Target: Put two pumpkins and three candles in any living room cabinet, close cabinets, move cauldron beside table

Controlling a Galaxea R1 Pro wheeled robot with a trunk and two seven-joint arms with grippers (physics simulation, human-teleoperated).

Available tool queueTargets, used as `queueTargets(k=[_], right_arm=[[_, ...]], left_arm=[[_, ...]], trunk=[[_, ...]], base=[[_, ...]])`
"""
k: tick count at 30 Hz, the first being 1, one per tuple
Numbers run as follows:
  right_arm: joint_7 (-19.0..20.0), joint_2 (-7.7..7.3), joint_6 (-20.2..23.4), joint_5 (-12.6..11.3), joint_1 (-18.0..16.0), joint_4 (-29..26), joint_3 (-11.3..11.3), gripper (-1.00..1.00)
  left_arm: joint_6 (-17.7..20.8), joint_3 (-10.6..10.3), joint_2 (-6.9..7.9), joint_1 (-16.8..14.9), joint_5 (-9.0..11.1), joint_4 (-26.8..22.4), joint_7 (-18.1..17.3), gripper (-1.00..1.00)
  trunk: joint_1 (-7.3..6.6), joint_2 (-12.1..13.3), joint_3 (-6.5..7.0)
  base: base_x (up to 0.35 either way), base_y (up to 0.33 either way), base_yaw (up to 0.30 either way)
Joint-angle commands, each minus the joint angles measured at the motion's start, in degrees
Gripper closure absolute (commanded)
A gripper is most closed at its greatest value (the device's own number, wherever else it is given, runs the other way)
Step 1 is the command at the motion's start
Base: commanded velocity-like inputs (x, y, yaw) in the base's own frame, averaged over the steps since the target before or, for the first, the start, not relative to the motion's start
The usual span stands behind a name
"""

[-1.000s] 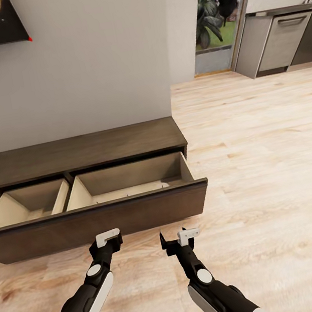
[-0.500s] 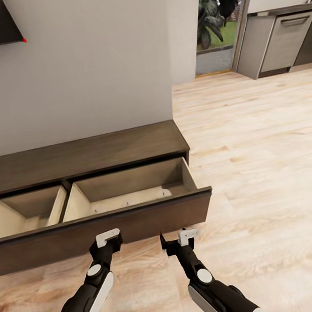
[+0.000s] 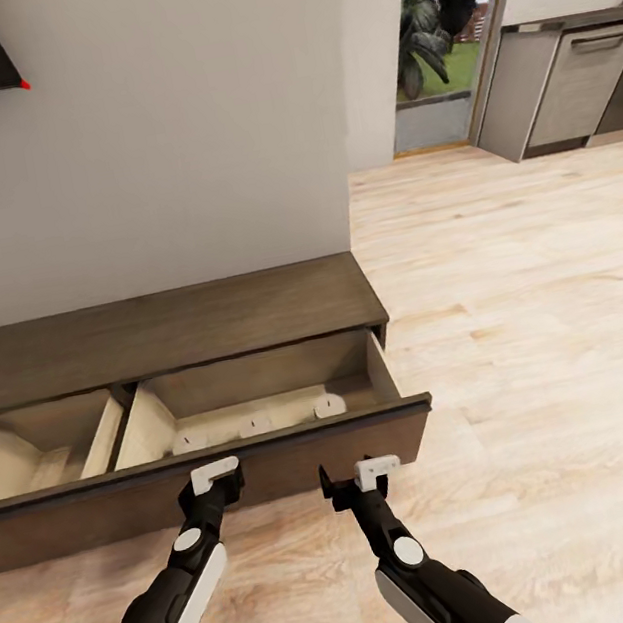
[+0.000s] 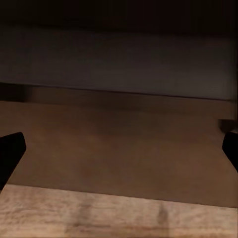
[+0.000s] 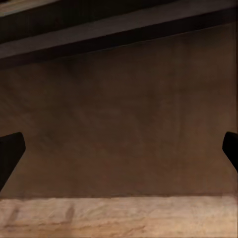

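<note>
Light wooden floor (image 3: 538, 334) is spreading across the room, and a pale wall (image 3: 172, 142) is standing behind the cabinet (image 3: 162, 326), which is lying long and low against it. Its long drawer, split into two compartments, is standing pulled out toward the robot. Three candles (image 3: 255, 425) are sitting in a row on the bottom of the right compartment (image 3: 256, 402), close to its front panel; the left compartment (image 3: 40, 448) is showing pale inner walls. The left gripper (image 3: 217, 474) is hovering just in front of the dark drawer front (image 4: 119, 153), with its fingers spread wide and nothing between them. The right gripper (image 3: 364, 473) is also staying wide and empty, close to the same front (image 5: 119, 124). Grey kitchen units (image 3: 566, 76) and green plants (image 3: 425, 19) are showing far behind on the right.
</note>
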Motion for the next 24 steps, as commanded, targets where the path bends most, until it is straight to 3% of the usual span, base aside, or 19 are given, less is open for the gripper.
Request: queueTargets(k=[1, 24], right_arm=[[-0.32, -0.04, -0.35, -0.59, -0.07, 0.02, 0.33, -1.0], [-0.32, -0.09, -0.43, -0.67, -0.07, 0.02, 0.19, -1.0]], left_arm=[[0.18, -0.31, 0.08, -0.05, 0.13, -0.13, 0.41, -1.0], [0.27, -0.31, 0.08, -0.05, 0.13, -0.16, 0.32, -1.0]], trunk=[[0.01, -0.02, -0.04], [0.01, -0.02, -0.04]], base=[[0.228, 0.0, 0.0], [0.198, 0.004, 0.0]])
